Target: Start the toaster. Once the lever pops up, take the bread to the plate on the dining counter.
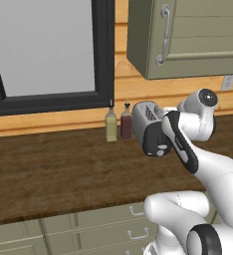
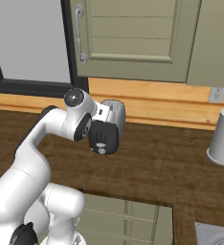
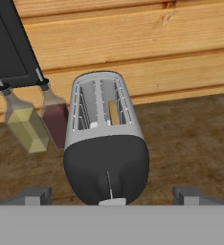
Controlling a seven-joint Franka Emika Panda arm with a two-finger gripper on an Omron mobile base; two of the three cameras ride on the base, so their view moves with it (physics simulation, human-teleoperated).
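The toaster (image 3: 106, 143) stands on the dark wood counter against the plank wall, its rounded black end face toward the hand camera. The bread (image 3: 113, 112) shows as a thin tan slice standing in the right slot. A small white lever (image 3: 111, 202) sits at the low end of the slit in the black face. My gripper (image 3: 112, 196) is open, with one fingertip wide to each side of the toaster's front and touching nothing. In the base views the toaster (image 1: 147, 122) (image 2: 106, 127) is partly behind my arm. The plate and the dining counter are out of view.
Two slim bottles stand just left of the toaster, one olive-yellow (image 1: 111, 127) (image 3: 25, 127) and one dark red (image 1: 126, 124) (image 3: 56, 122). A dark window frame (image 1: 103, 60) and a green wall cabinet (image 1: 188, 40) hang above. A grey cylinder (image 2: 223, 139) stands at the far right.
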